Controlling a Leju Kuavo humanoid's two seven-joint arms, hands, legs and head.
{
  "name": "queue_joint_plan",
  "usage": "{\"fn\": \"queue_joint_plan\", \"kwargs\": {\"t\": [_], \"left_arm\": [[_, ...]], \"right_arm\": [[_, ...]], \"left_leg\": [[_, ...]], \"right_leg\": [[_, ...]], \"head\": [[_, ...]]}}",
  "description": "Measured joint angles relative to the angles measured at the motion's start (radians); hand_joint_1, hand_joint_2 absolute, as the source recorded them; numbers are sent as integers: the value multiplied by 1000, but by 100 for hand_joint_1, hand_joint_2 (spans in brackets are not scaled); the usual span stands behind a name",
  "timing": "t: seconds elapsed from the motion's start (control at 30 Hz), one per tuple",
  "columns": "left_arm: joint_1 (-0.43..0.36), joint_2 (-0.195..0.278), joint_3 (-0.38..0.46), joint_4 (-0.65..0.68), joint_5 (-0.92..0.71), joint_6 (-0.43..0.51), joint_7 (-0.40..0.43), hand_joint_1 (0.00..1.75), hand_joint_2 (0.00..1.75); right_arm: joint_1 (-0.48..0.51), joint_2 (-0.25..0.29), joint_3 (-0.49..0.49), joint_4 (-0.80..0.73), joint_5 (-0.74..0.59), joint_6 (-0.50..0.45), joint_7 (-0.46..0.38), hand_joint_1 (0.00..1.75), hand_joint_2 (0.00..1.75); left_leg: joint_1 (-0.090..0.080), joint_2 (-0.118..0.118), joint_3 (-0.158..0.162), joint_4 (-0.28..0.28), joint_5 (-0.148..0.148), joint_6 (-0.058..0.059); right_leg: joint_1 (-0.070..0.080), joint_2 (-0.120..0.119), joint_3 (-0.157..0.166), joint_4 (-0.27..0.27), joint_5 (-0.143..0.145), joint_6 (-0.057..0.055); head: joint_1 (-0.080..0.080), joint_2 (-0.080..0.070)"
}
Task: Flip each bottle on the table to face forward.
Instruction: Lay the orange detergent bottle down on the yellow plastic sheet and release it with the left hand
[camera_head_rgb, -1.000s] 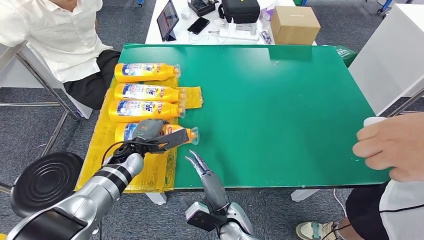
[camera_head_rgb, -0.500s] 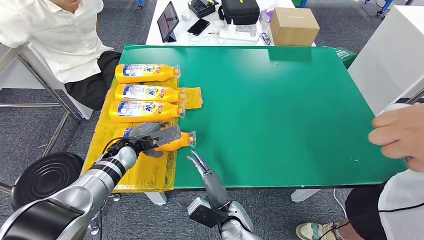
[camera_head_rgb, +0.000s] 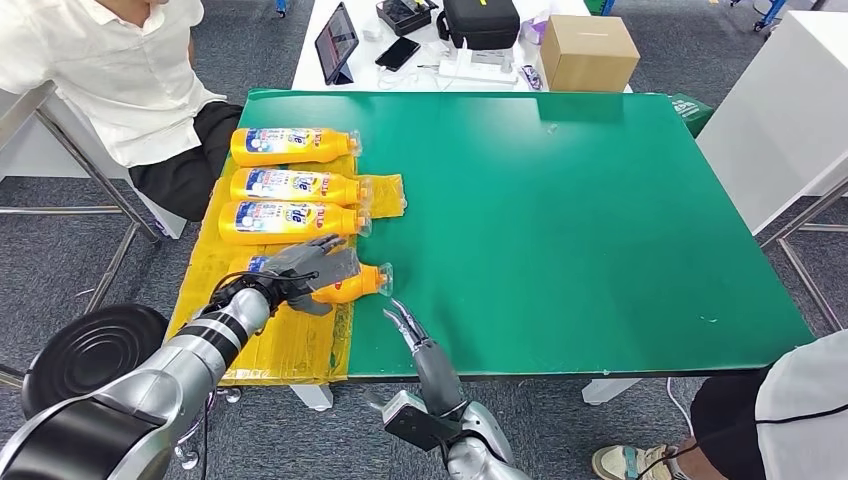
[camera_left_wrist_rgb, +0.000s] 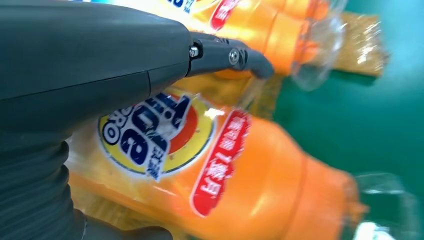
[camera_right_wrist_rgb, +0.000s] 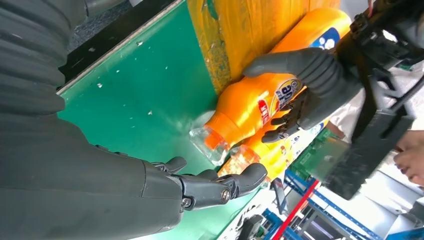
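Observation:
Several orange bottles lie on their sides on a yellow mat (camera_head_rgb: 290, 345) at the left of the green table (camera_head_rgb: 560, 220). Three of them, the far bottle (camera_head_rgb: 290, 145), the middle one (camera_head_rgb: 295, 185) and the third (camera_head_rgb: 285, 220), show their blue labels. My left hand (camera_head_rgb: 305, 265) is open over the nearest bottle (camera_head_rgb: 357, 282), whose clear cap points right. Close up, that bottle (camera_left_wrist_rgb: 250, 180) shows a round logo label beside my left hand (camera_left_wrist_rgb: 90, 55). My right hand (camera_head_rgb: 408, 325) hovers open at the table's front edge, just right of this bottle (camera_right_wrist_rgb: 250, 105) and apart from it.
A seated person in a white shirt (camera_head_rgb: 110, 70) is beside the table's far left corner. A white table behind holds a cardboard box (camera_head_rgb: 588, 48), a black case (camera_head_rgb: 480, 20) and a tablet (camera_head_rgb: 335, 38). A black stool (camera_head_rgb: 90, 355) stands at my left.
The person's hand at the right edge has withdrawn out of sight. My left hand has opened and released the nearest bottle. My right hand has edged slightly to the right.

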Motion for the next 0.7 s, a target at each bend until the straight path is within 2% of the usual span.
{"fn": "queue_joint_plan", "kwargs": {"t": [0.17, 0.3, 0.43, 0.7], "left_arm": [[70, 33, 40, -144, 198, -27, -107, 0, 175], [130, 68, 69, -273, 269, -41, -129, 0, 175], [164, 89, 80, -343, 279, -41, -134, 0, 0], [247, 134, 83, -562, 330, -13, -135, 0, 0]], "right_arm": [[7, -13, 0, 0, -24, -30, 0, 0, 175], [16, -25, -1, 0, -29, -39, 0, 0, 175], [19, -31, -1, 0, -29, -43, 0, 0, 175], [38, -49, -11, -12, -29, -60, 0, 0, 175]], "left_leg": [[0, 1, -1, 0, 0, 0], [0, 1, -2, 0, 0, 0], [0, 0, -3, 0, 0, 0], [0, 0, -4, 0, 0, 0]], "right_leg": [[0, 0, -1, 0, 0, 0], [0, 0, -3, 0, 0, 0], [1, 0, -3, 0, -1, 0], [0, 0, -3, 0, -1, 0]], "head": [[0, 0], [0, 0], [0, 0], [0, 0]]}}
